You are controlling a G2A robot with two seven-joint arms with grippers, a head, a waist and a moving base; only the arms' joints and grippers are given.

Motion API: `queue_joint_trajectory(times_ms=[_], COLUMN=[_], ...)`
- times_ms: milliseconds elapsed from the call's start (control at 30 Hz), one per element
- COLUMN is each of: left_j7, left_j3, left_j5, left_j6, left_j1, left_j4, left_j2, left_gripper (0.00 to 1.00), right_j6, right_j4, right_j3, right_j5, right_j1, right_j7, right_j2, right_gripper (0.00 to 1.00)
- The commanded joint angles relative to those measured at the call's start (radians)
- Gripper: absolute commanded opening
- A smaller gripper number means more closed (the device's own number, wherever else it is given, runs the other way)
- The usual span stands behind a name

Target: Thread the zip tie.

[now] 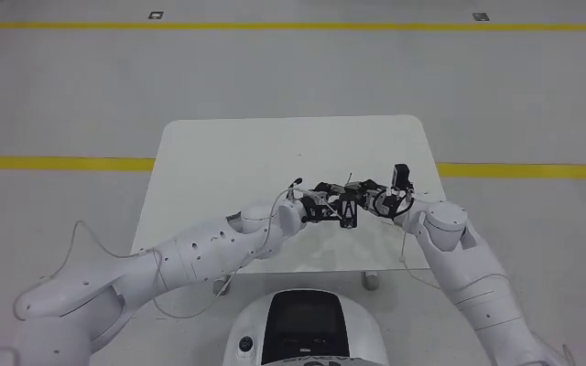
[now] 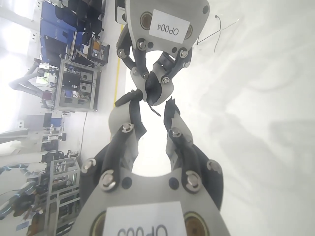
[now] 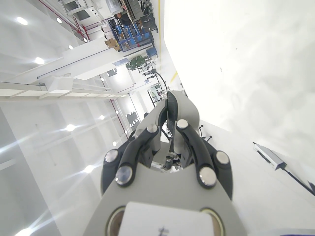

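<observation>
Two robot arms met above the near right part of a white table (image 1: 238, 165), their tips almost touching. The right gripper (image 3: 168, 97) was pinched tight on a black zip tie (image 3: 163, 79). In the right wrist view the tie curved out past the fingertips to a small head at its far end. In the left wrist view a short black end of the zip tie (image 2: 154, 110) stuck out of the closed fingers and pointed into the gap of the left gripper (image 2: 153, 100). That gripper stood parted with nothing gripped, one finger on each side of the end and neither clearly touching it. Farther off on the table, two thin loose strips (image 2: 219, 30) lay crossed, one with a small head.
</observation>
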Motion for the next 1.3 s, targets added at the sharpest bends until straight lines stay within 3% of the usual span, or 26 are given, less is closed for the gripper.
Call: queue_joint_trajectory(times_ms=[0, 633, 733, 767, 1167, 1200, 1233, 1267], left_j7=[-0.006, -0.028, -0.035, -0.036, -0.037, -0.036, -0.034, -0.032], left_j3=[0.000, 0.000, 0.000, 0.000, 0.000, 0.000, 0.000, 0.000], left_j5=[0.000, 0.000, 0.000, 0.000, 0.000, 0.000, 0.000, 0.000], left_j6=[-0.004, -0.008, -0.014, -0.015, -0.010, -0.009, -0.008, -0.006], left_j1=[-0.002, -0.005, -0.006, -0.006, -0.005, -0.005, -0.004, -0.004], left_j4=[0.000, -0.001, -0.003, -0.003, -0.001, -0.001, -0.001, 0.000], left_j2=[-0.001, -0.004, -0.006, -0.006, -0.008, -0.007, -0.007, -0.006], left_gripper=[0.22, 0.15, 0.11, 0.00, 0.00, 0.00, 0.00, 0.00], right_j6=[0.000, 0.000, 0.000, 0.000, 0.000, 0.000, 0.000, 0.000], right_j4=[-0.005, -0.004, -0.004, -0.004, -0.004, -0.005, -0.006, -0.007], right_j3=[0.002, -0.008, -0.008, -0.008, -0.008, -0.008, -0.008, -0.008], right_j5=[0.004, -0.006, -0.005, -0.006, -0.001, -0.001, -0.001, 0.000], right_j1=[-0.003, 0.001, 0.001, 0.002, 0.001, 0.000, -0.001, -0.002], right_j7=[0.006, 0.026, 0.027, 0.028, 0.034, 0.034, 0.033, 0.031], right_j2=[0.001, 0.007, 0.007, 0.008, 0.011, 0.011, 0.011, 0.012], right_gripper=[0.00, 0.00, 0.00, 0.00, 0.00, 0.09, 0.49, 1.00])
